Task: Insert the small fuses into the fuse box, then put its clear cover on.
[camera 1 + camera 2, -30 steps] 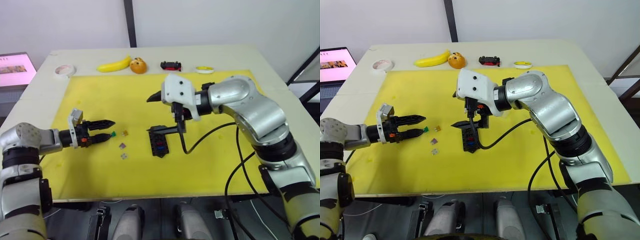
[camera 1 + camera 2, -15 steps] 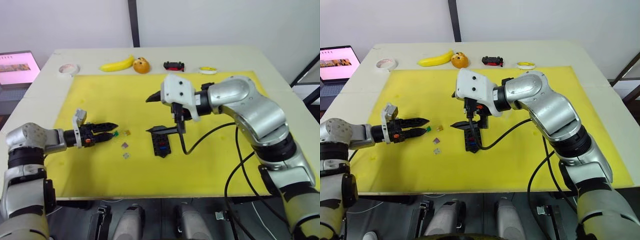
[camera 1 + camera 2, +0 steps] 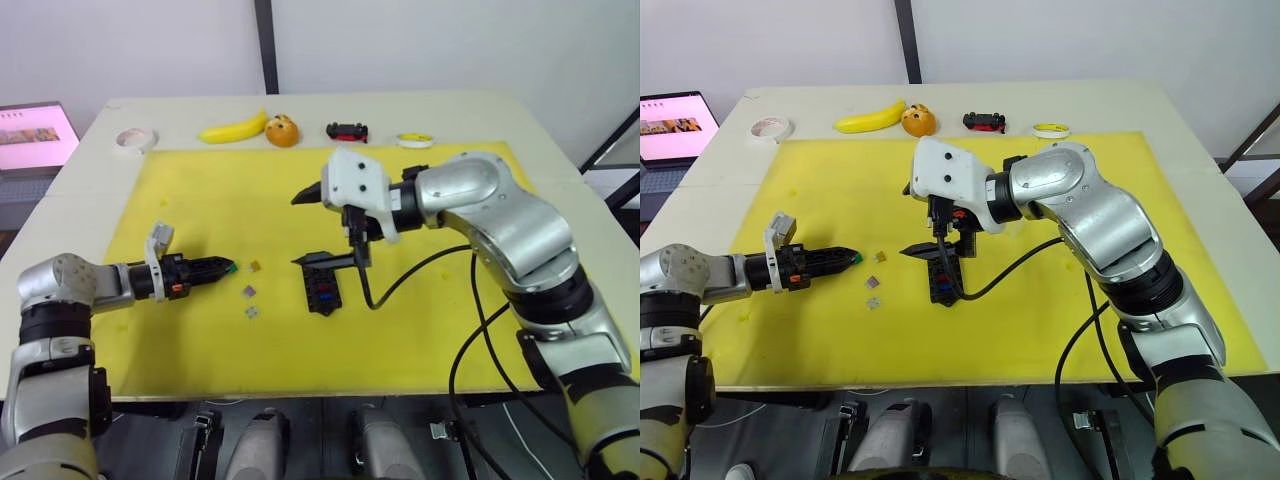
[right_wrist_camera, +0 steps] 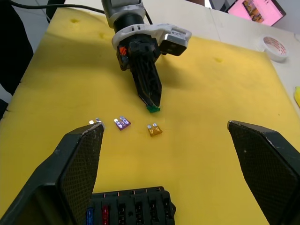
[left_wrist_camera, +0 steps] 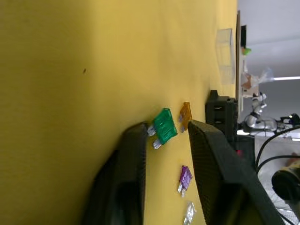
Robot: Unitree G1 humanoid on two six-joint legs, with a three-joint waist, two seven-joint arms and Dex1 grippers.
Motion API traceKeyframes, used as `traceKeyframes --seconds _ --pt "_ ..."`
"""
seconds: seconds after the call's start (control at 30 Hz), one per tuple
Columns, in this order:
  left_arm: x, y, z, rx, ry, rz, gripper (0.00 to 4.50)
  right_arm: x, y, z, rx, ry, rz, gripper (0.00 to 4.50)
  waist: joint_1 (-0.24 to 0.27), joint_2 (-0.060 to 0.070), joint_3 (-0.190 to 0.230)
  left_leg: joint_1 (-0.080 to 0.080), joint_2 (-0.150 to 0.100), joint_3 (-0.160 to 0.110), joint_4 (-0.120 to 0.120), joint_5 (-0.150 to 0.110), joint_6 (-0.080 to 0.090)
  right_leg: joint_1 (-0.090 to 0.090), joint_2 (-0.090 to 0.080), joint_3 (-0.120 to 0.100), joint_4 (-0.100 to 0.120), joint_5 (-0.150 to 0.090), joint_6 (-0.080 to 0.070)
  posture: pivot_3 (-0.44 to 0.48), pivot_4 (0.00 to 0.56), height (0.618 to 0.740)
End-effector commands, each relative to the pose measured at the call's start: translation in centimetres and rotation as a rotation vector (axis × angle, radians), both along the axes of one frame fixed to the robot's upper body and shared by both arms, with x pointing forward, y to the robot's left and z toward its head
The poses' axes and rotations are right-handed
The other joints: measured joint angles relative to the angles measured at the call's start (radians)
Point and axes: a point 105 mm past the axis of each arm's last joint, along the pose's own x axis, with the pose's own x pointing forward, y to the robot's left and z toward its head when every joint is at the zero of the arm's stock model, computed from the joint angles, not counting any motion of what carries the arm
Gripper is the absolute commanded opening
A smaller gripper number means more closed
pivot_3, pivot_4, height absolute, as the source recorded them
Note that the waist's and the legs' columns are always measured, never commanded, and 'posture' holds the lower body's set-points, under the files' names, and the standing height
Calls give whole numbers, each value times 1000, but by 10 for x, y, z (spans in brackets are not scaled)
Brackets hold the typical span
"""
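L gripper [image 3: 222,267] closed narrow round green fuse [image 5: 164,127]; R gripper [image 4: 171,173] wide over fuse box [image 3: 320,284]. Next: lift, carry to free slot.

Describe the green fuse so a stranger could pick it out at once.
On the yellow mat, left of the fuse box, four loose fuses lie. The green fuse sits farthest left, between the left gripper's fingertips, the only green one beside amber, purple and clear.
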Motion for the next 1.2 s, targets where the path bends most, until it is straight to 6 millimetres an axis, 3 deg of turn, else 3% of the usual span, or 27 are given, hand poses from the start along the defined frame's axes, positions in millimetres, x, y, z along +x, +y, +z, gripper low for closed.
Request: traceKeyframes --seconds 0.03,0.23,0.37,0.7,0.83,0.87,1.2 --pt "-3 0 -7 21 16 -3 1766 -7 2 12 12 -54 30 4500 0 0 0 0 0 0 0 0 0 0 0 0 0 0 0 0 150 740" --pt "-5 0 -11 25 17 -3 1766 -8 3 12 10 -53 32 4500 0 0 0 0 0 0 0 0 0 0 0 0 0 0 0 0 150 740" --pt "-6 1 -13 32 18 -4 433 -8 2 12 10 -52 31 4500 0 0 0 0 0 0 0 0 0 0 0 0 0 0 0 0 150 740" --pt "-8 -2 -13 44 16 -11 433 -9 3 12 11 -52 33 4500 0 0 0 0 1 0 0 0 0 0 0 0 0 0 0 0 150 740" --pt "-10 -5 -9 46 14 -19 433 -9 4 12 13 -50 32 4500 0 0 0 0 1 0 0 0 0 0 0 0 0 0 0 0 150 740" --pt "-10 -5 -8 46 13 -18 205 -9 4 12 13 -49 32 4500 0 0 0 0 1 0 0 0 0 0 0 0 0 0 0 0 150 740" --pt "-10 -4 6 41 -29 -4 205 -8 3 11 15 -47 29 4500 -1 0 0 0 1 0 -1 0 0 0 0 0 -1 0 0 0 150 740"
